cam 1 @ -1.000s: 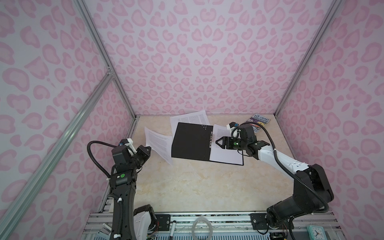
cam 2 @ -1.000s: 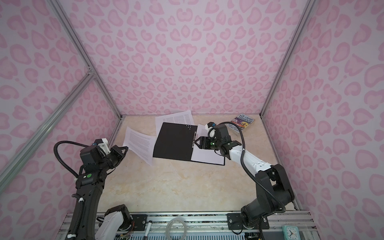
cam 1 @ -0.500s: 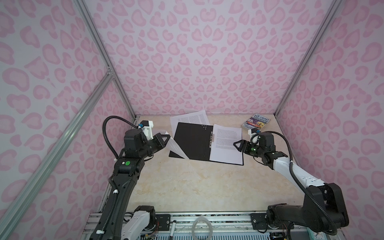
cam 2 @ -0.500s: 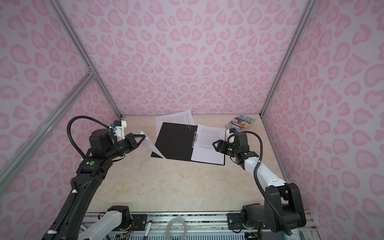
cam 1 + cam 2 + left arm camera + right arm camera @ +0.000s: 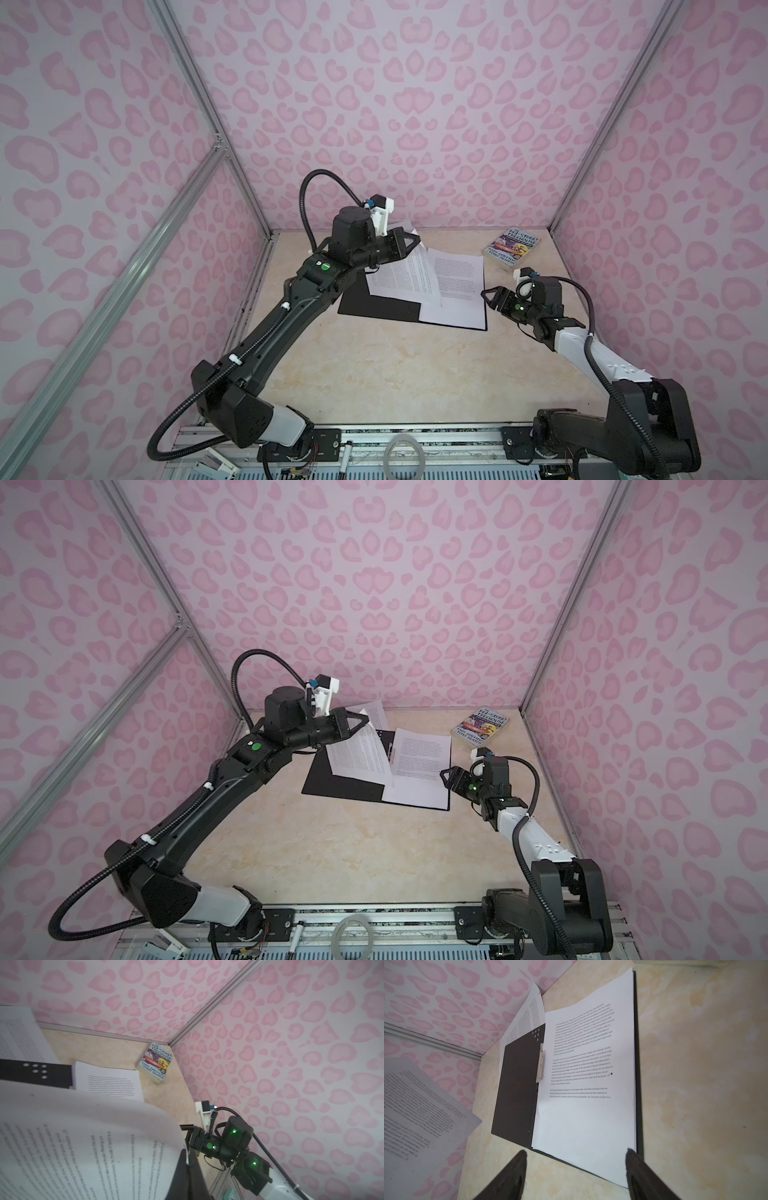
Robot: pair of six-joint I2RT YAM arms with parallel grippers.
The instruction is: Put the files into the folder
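At centre we see the left gripper (image 5: 413,243) pinching one sheet (image 5: 405,276) over the folder (image 5: 374,305); the right gripper (image 5: 485,296), jaws spread, holds nothing.

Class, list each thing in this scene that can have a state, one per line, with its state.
folder, open flat, black inside up
held sheet, raised and curved in the air
stack of sheets, flat on the folder's right half
loose sheets, lying behind the folder
book, closed, lying flat
left gripper, shut on the held sheet
right gripper, open, empty
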